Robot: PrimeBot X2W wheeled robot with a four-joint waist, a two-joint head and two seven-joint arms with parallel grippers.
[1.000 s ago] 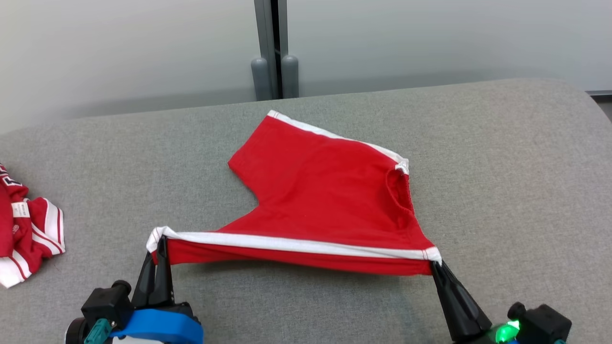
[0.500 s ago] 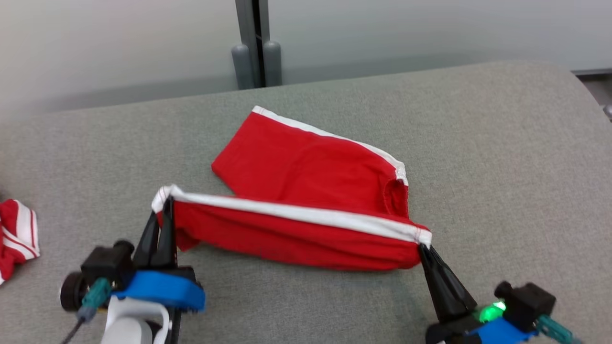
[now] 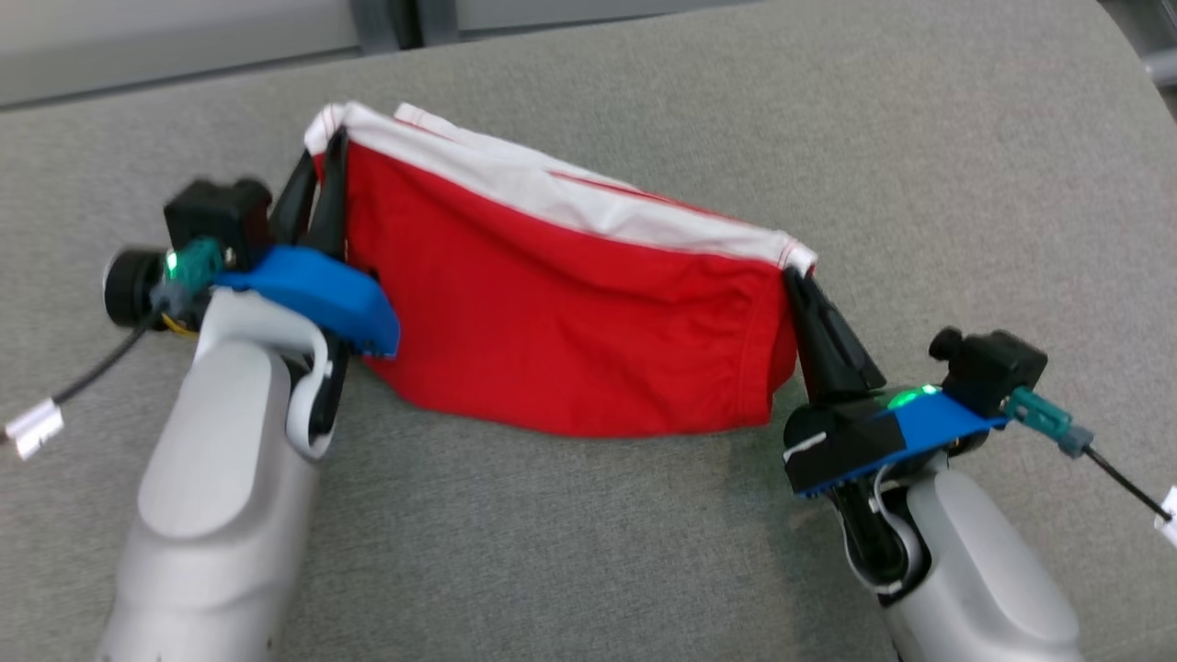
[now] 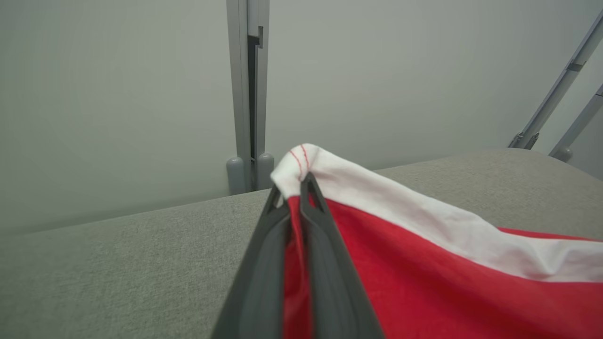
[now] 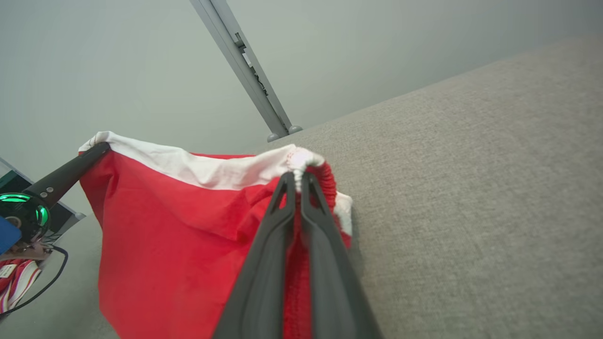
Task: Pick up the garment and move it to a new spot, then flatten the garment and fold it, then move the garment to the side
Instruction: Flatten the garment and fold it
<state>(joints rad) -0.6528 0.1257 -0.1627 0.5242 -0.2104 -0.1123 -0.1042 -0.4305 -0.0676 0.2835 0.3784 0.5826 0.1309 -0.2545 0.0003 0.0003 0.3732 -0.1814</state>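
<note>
The garment (image 3: 570,322) is a pair of red shorts with white side stripes, lifted and stretched between my two grippers, its near half raised over its far half. My left gripper (image 3: 320,156) is shut on the white-trimmed corner at the garment's left end, seen close in the left wrist view where the gripper (image 4: 293,184) pinches the cloth (image 4: 424,263). My right gripper (image 3: 793,274) is shut on the opposite corner; in the right wrist view the gripper (image 5: 297,176) grips bunched white and red fabric (image 5: 165,235). The lower red edge hangs down toward the grey surface (image 3: 588,542).
The grey fabric-covered surface (image 3: 965,184) runs wide on all sides. A grey post (image 4: 247,94) stands against the pale wall behind it. Another red and white striped cloth (image 5: 14,282) lies at the left beyond my left gripper (image 5: 70,172).
Both grippers have carried the near striped edge away over the rest of the garment, so it now hangs folded. The head camera has tilted down, and both forearms have come into view.
</note>
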